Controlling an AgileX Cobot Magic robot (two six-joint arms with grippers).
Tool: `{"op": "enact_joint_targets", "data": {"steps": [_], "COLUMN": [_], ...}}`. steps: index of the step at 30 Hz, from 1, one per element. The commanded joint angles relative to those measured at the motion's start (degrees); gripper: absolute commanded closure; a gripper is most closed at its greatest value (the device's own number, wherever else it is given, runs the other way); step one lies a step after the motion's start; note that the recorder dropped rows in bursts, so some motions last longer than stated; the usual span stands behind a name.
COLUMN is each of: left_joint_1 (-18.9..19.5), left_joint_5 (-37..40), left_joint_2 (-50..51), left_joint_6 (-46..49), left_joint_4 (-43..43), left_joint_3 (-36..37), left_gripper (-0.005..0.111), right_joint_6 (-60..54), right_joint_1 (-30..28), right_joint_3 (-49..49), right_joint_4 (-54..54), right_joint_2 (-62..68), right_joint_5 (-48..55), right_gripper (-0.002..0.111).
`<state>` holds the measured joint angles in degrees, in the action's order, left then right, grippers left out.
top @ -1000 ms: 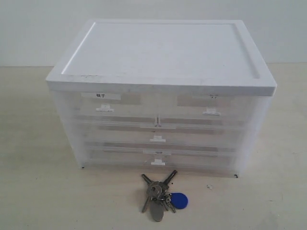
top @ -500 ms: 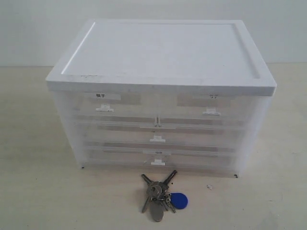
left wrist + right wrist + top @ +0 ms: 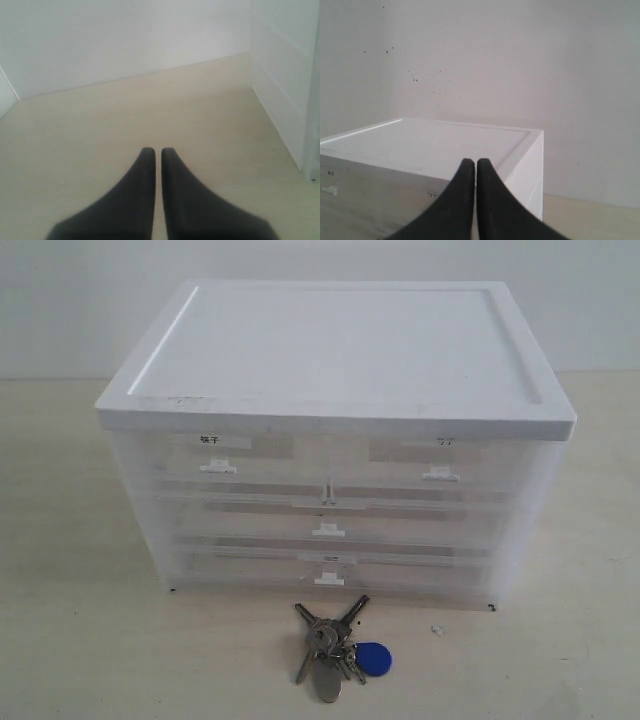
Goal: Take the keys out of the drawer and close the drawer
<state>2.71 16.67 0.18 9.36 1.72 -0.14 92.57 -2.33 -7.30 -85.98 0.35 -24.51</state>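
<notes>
The keys [image 3: 330, 650], silver with a round blue fob [image 3: 374, 659], lie on the table just in front of the cabinet's bottom edge. The drawer [image 3: 225, 460] is the top-left half-width one, with a label of two black characters and a small white tab handle; it sits flush with the cabinet front. Neither gripper shows in the exterior view. My left gripper [image 3: 156, 150] is shut with nothing in it, over bare table beside the cabinet's side wall [image 3: 285, 75]. My right gripper [image 3: 472, 161] is shut and empty, level with the cabinet's white top [image 3: 435, 140].
The white-topped translucent cabinet [image 3: 340, 350] stands mid-table; it has a second half-width drawer [image 3: 440, 462] at top right and full-width drawers [image 3: 328, 520] below, all pushed in. A white wall [image 3: 320, 260] runs behind it. Beige table [image 3: 80, 640] surrounds it.
</notes>
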Motion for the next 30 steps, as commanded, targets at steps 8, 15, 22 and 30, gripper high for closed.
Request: {"op": "enact_joint_targets", "data": {"steps": [8,15,22,30], "left_joint_1": [0.1,0.1,0.1,0.1], "left_joint_5": [0.1,0.1,0.1,0.1], "left_joint_2": [-0.2,-0.2,-0.2,-0.2], "left_joint_6": [0.1,0.1,0.1,0.1], "left_joint_4": [0.2,0.2,0.2,0.2], "left_joint_3": [0.1,0.1,0.1,0.1], "left_gripper": [0.102,0.102,0.102,0.102], "right_joint_6": [-2.7,9.5,7.9,-30.7], "right_joint_1": [0.2,0.2,0.2,0.2], "right_joint_3": [0.0,-0.1,0.0,5.8], "right_joint_4": [-0.6,17.0,61.1,81.1], "right_joint_2": [-0.3,-0.3,-0.3,-0.3], "right_joint_5": [1.1,2.2,2.2,1.8], "right_gripper": [0.108,0.108,0.108,0.108]}}
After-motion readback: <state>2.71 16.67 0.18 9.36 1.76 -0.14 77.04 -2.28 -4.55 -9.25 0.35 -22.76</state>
